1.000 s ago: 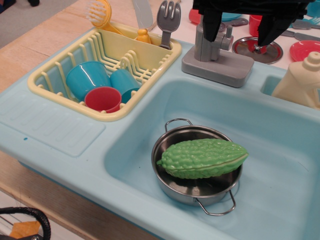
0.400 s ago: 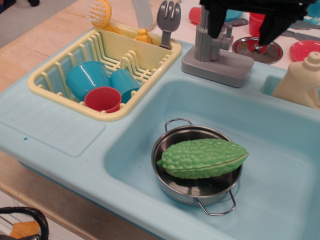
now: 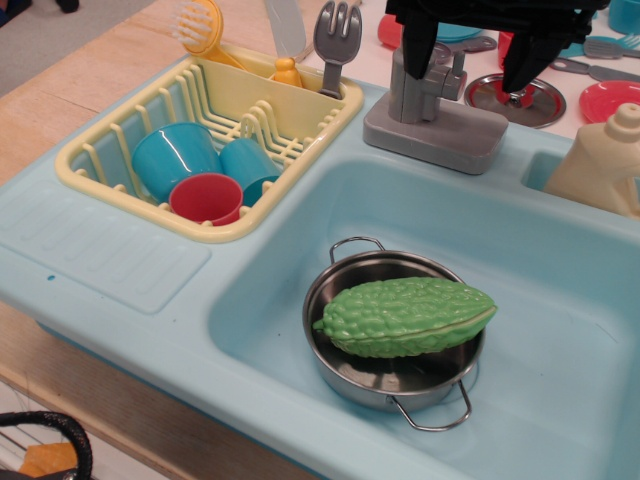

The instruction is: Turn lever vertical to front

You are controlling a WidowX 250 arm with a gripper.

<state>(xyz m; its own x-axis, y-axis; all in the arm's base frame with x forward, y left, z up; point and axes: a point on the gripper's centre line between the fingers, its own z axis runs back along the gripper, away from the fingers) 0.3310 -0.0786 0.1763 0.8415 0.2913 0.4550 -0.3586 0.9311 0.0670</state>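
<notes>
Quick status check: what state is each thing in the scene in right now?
gripper: open, fingers straddling the tap
lever: upright, not gripped
pot: upright in the sink, holds the bitter gourd
blue cups: on their sides in the rack
red cup: tipped, mouth facing the camera
fork: standing, tines up

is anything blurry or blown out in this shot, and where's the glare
In the observation.image view, the sink, pot and green gourd are sharp and evenly lit, with soft glare on the pot's inner wall and the blue cups. The black gripper over the tap's lever is a dark, detail-poor mass cropped by the top edge. Nothing is blown out.
</notes>
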